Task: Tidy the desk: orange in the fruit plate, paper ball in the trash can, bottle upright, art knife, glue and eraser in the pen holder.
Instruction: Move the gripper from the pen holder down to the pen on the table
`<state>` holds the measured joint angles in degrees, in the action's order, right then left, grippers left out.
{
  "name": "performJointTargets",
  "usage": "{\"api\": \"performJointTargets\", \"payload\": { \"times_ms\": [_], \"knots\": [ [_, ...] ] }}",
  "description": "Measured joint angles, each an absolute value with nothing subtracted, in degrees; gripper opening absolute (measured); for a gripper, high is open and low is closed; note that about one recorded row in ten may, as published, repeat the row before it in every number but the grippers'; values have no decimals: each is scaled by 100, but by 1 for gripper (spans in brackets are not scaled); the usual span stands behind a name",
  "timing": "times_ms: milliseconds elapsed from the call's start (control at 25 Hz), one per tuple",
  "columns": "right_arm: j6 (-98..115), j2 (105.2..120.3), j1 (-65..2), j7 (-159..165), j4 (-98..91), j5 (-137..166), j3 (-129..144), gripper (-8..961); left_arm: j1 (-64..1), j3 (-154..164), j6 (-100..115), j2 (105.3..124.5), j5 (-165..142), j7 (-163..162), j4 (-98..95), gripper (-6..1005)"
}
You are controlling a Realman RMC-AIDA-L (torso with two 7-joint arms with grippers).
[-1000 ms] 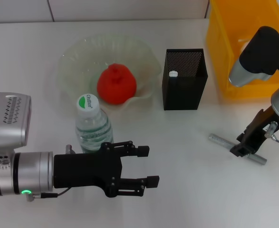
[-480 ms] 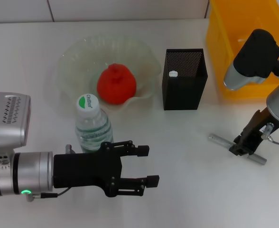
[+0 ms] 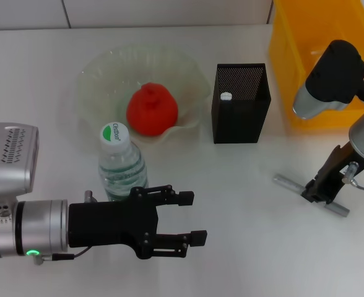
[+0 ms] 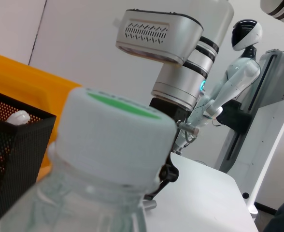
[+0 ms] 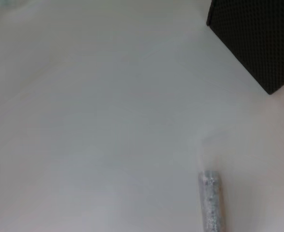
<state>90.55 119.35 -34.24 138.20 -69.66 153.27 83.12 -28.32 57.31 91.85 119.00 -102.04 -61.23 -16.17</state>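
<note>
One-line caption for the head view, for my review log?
Right gripper down over the art knife on the desk; orange in fruit plate, bottle upright by the open left gripper.

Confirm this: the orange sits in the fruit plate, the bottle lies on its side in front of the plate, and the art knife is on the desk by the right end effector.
Not quite. The head view shows the bottle standing upright, cap up. The rest holds: the orange is in the fruit plate, and the art knife lies on the desk at the right end effector.
</note>
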Motion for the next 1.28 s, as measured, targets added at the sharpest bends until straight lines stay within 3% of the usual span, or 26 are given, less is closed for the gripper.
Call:
{"api": "performJointTargets", "payload": {
  "times_ms": [240, 520, 680, 840, 1040, 1240, 1280],
  "knots": [
    [9501, 11929, -2848, 13584, -8094, 14984, 7668, 118, -2812, 5728, 9195, 11900, -10205, -6136, -1617, 799],
    [10385, 11859, -2169, 12141, -8365, 12007, 4588, 77, -2813, 5699, 9222, 11892, -10204, -6148, -1617, 799],
    [10415, 11781, -2267, 12100, -8199, 12086, 4692, 74, -2840, 5711, 9221, 11890, -10205, -6163, -1617, 799],
    [10585, 11849, -2624, 12425, -8237, 12862, 5233, 71, -2873, 5712, 9202, 11882, -10204, -6168, -1624, 799],
    [10492, 11925, -2908, 13127, -8217, 13733, 6661, 144, -2915, 5715, 9190, 11889, -10204, -6170, -1627, 799],
    [10260, 11925, -2962, 13719, -8199, 13957, 7899, 381, -2917, 5724, 9180, 11891, -10204, -6170, -1625, 799],
    [10232, 11926, -2968, 13836, -8199, 13990, 8082, 393, -2918, 5723, 9179, 11892, -10204, -6170, -1625, 799]
  ]
}}
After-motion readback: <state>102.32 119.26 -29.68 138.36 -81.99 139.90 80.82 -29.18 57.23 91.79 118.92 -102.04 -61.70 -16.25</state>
